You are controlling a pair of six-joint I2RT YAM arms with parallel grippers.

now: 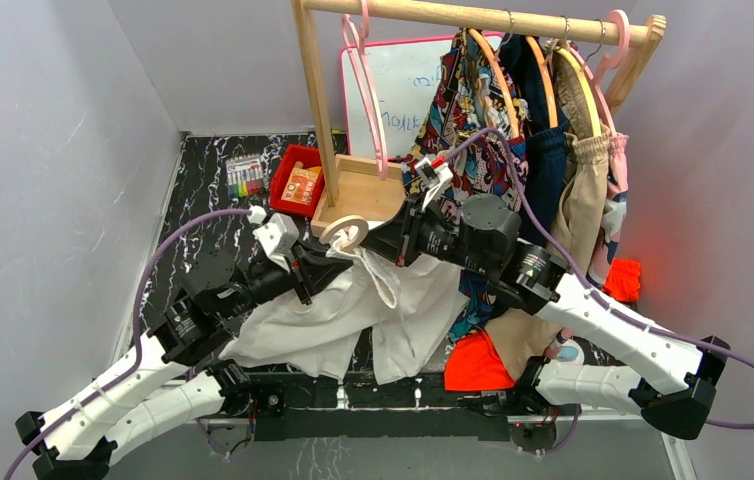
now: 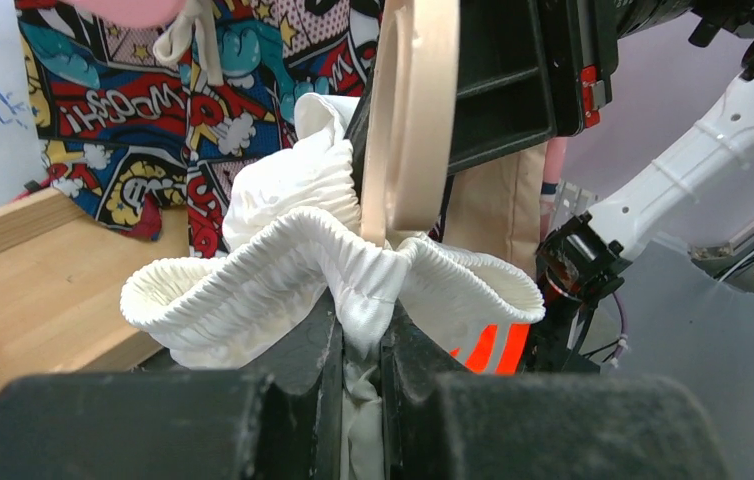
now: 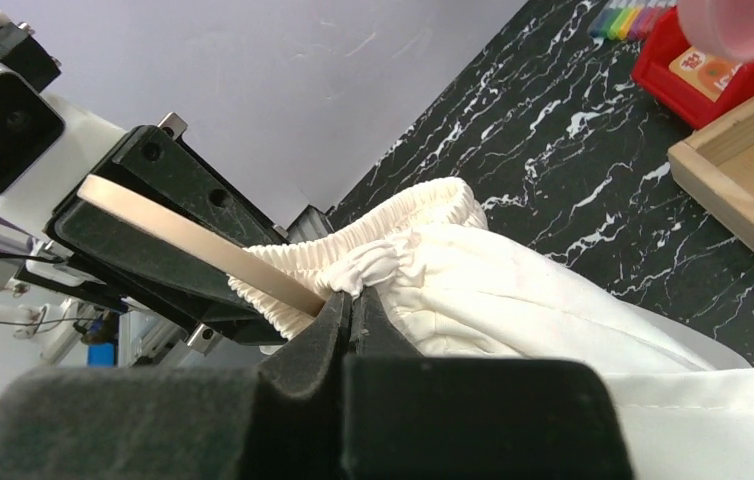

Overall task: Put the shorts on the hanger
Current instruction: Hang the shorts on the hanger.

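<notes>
- Behind both claws, overhead: a wooden rack (image 1: 315, 100) and a comic-print garment (image 1: 473, 160) crowd the right claw (image 1: 378, 245). The shorts (image 1: 323, 320) drape below, and the hanger (image 1: 345, 233) sits between it and the left claw (image 1: 325, 258).
- Left wrist: the left claw is clenched on the gathered waistband. The hanger's curved body rises just beyond its tips.
- Right wrist: the right claw is pinched tight on the waistband, with the hanger's edge meeting the pinch.

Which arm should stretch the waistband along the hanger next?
Right. The right hand pinches only the shorts' waistband, right beside the hanger; the left hand seems clamped on hanger and cloth together, steadying them.
</notes>
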